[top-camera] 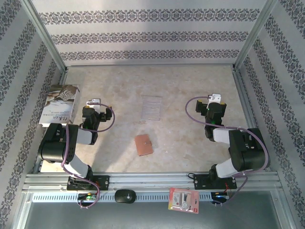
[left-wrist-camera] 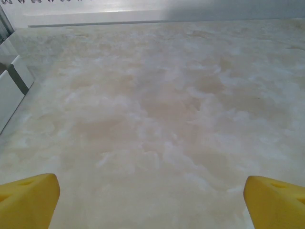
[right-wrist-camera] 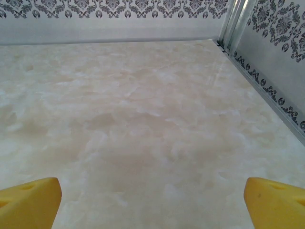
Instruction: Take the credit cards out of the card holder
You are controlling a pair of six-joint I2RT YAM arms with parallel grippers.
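Both my arms sat drawn back at the near side of the bench (top-camera: 190, 86). The card holder (top-camera: 144, 145) lay flat roughly midway between them, orange-brown leather up, nearer to me than to the far wall. It was closed, so its inside was hidden from me. My left fingers (left-wrist-camera: 28, 200) were spread wide, a yellow tip at each bottom corner of the left wrist view, with nothing but bare marbled bench between them. Same story on the right: my right fingers (right-wrist-camera: 274, 202) stood wide apart over bare bench, gripping nothing, and the right wall's metal rail ran off toward the far corner. From above, my left arm (top-camera: 90, 119) hung over the left part of the bench and my right arm (top-camera: 214, 114) over the right part, both well apart from the card holder. Beyond the card holder, toward the far wall, a clear plastic sleeve (top-camera: 152, 108) lay flat near the middle. A book (top-camera: 59, 104) sat at the left edge, just beside my left arm. On the near rail lay a red-and-white packet (top-camera: 184, 200) and, to its left, a small black object (top-camera: 125, 195).
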